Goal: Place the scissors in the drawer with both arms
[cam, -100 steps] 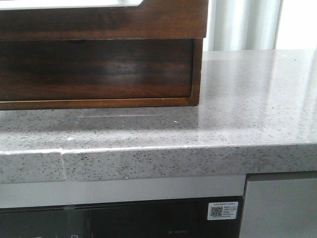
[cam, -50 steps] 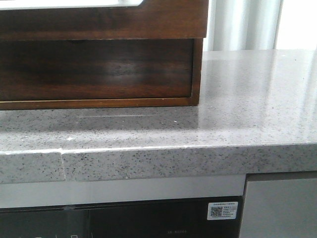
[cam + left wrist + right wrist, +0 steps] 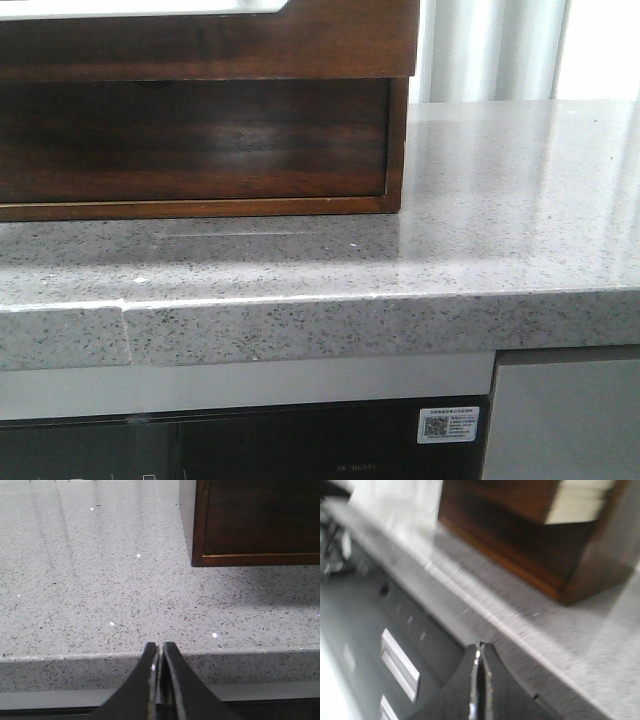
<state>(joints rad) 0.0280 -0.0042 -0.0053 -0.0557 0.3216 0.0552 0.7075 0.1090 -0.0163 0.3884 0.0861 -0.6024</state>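
No scissors show in any view. A dark wooden drawer cabinet (image 3: 200,140) stands at the back left of the grey speckled counter (image 3: 450,260). It also shows in the left wrist view (image 3: 257,522) and in the right wrist view (image 3: 520,535). My left gripper (image 3: 160,646) is shut and empty, low in front of the counter's front edge. My right gripper (image 3: 480,646) is shut and empty, below the counter's edge, its view blurred. Neither arm shows in the front view.
Below the counter sits a dark appliance front (image 3: 250,445) with a white QR label (image 3: 448,424). A light grey cabinet panel (image 3: 565,420) is to its right. The right wrist view shows white labels (image 3: 400,665) on the dark appliance front. White curtains (image 3: 490,50) hang behind.
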